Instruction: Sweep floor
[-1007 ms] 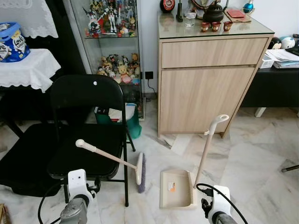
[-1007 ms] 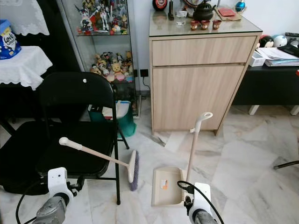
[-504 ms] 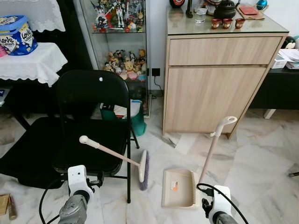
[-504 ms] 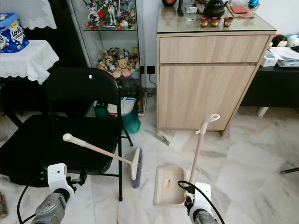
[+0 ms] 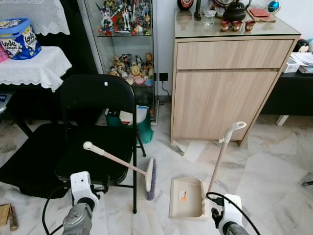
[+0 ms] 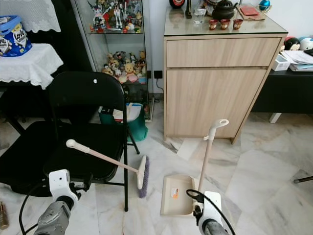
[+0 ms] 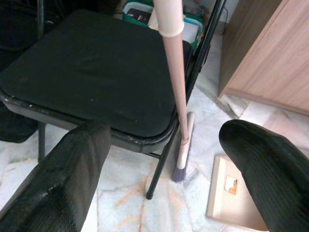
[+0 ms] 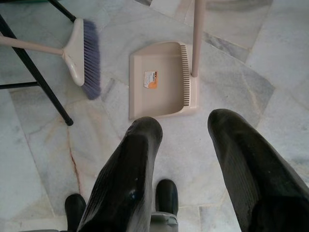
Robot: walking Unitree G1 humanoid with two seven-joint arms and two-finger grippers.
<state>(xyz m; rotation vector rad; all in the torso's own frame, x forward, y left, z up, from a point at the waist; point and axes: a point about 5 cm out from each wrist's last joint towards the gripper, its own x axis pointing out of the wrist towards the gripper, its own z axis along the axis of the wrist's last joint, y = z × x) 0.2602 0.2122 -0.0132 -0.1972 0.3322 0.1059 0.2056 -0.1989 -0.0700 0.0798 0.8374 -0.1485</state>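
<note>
- Your broom [image 5: 146, 177] leans against the right side of the black folding chair [image 5: 98, 142]: its pale handle runs up over the seat, and its head with purple bristles rests on the marble floor [image 5: 264, 166] just beside the chair's front leg.
- The beige dustpan [image 5: 186, 197] lies flat on the floor just to the right of the broom head, apart from it. Its long handle stands upright from the comb edge, ending in a hooked grip in front of the cabinet [image 5: 225, 88].
- Your left gripper [image 7: 159, 159] is low in front of the chair, its 2 fingers [image 7: 67, 179] spread wide and holding nothing. In the left wrist view the broom handle runs between them but farther out, untouched.
- Your right gripper [image 8: 181, 145] hangs above the floor just short of the dustpan, its 2 fingers [image 8: 130, 174] parted and grasping nothing. In the right wrist view the pan sits beyond the fingertips, with the broom head beside it.
- Behind the chair stands a glass case of figurines [image 5: 122, 19], with a green bin [image 5: 144, 128] at its foot.
- A blue tub [image 5: 18, 38] sits on a white cloth at far left.
- The cabinet top carries 3 small cups [image 5: 236, 25] and a dark teapot [image 5: 235, 11].
</note>
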